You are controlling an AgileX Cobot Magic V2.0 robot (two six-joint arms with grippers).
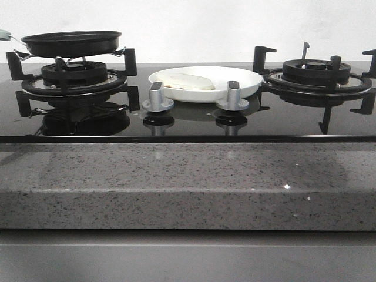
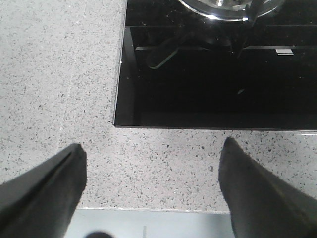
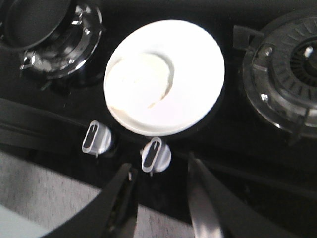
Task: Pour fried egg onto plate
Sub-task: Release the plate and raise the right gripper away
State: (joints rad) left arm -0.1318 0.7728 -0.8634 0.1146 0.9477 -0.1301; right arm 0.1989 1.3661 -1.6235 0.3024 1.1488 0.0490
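Nearest is the speckled grey stone bench (image 1: 176, 188), its front edge running the whole width. The left gripper (image 2: 148, 163) hangs over that stone just off the near left corner of the black glass hob (image 2: 218, 84), its two dark fingers (image 2: 54, 188) spread wide with nothing between them. The right gripper (image 3: 158, 183) hovers above the hob's front edge near the middle, also parted and empty, one finger (image 3: 116, 203) to each side of a silver knob (image 3: 156, 156).

On the glass, two such knobs stand side by side close to the front edge, the other one (image 1: 157, 97) nearer the left burner. Just behind them, in the middle of the hob, sits the plate (image 1: 247, 82), and the fried egg (image 1: 188, 81) lies flat in it, toward the plate's left side. The wrist picture is washed out, so I can't make out the yolk, only a pale shape with a faintly browned edge.

Farther left, the black frying pan (image 1: 71, 42) rests on the left burner's grate (image 1: 73, 76). The right burner (image 1: 317, 73) stands bare near the hob's right edge.
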